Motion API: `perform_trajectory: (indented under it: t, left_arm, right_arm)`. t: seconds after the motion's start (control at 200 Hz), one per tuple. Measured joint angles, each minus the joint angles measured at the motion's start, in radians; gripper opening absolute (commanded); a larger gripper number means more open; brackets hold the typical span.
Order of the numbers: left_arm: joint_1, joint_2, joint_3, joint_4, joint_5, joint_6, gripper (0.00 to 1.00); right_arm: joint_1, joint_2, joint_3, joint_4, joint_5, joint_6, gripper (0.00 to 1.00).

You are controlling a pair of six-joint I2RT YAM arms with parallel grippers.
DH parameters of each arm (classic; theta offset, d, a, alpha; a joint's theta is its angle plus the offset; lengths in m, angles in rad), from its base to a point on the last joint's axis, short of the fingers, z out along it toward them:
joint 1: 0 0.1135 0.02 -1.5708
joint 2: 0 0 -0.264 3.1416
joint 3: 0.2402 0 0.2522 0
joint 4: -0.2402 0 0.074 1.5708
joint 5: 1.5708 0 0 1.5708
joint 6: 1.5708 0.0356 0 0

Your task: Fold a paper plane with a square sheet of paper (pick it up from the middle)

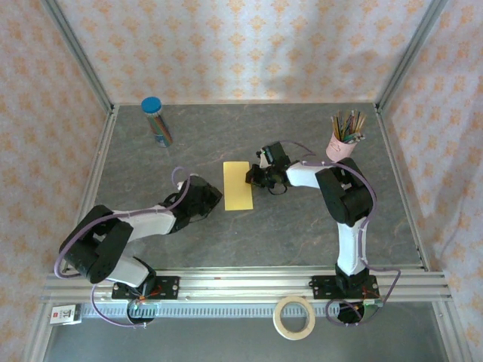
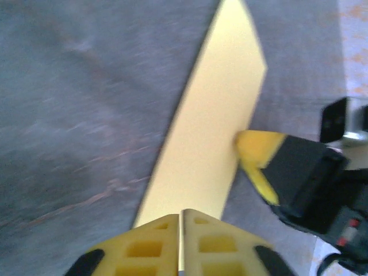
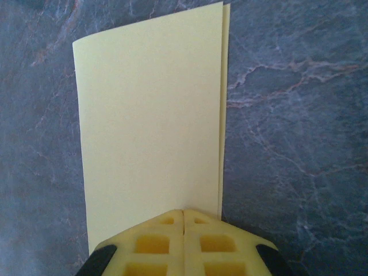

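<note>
Right wrist: folded yellow paper (image 3: 149, 126)

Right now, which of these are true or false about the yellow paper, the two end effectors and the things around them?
1. The yellow paper lies folded over into a rectangle. True.
2. The right end effector is wide open. False: it is shut, at the paper's edge.
3. The pink cup of pencils stands at the far right. True.
4. The tape roll sits on the paper. False: it lies by the near rail.
5. The left end effector is shut. True.
</note>
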State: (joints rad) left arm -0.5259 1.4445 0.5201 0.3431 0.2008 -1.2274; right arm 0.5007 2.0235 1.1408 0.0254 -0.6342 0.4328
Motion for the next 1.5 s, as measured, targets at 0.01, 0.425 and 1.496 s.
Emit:
perform_trajectory:
  t: [0.01,0.425,1.496]
  left_arm:
    - [0.002,0.001,0.008,-0.002,0.001,0.008,0.17]
    - [0.073,0.181,0.212,-0.01,0.135,0.187,0.46]
    - [0.095,0.428,0.439,-0.13,0.307,0.285,0.39]
  right_arm:
    - [0.0,-0.002,0.002,-0.003,-0.003,-0.001,0.08]
    - [-0.069,-0.123,0.023,-0.076,0.018,0.005,0.37]
    - [-0.085,-0.143,-0.006,-0.063,0.073,0.081,0.48]
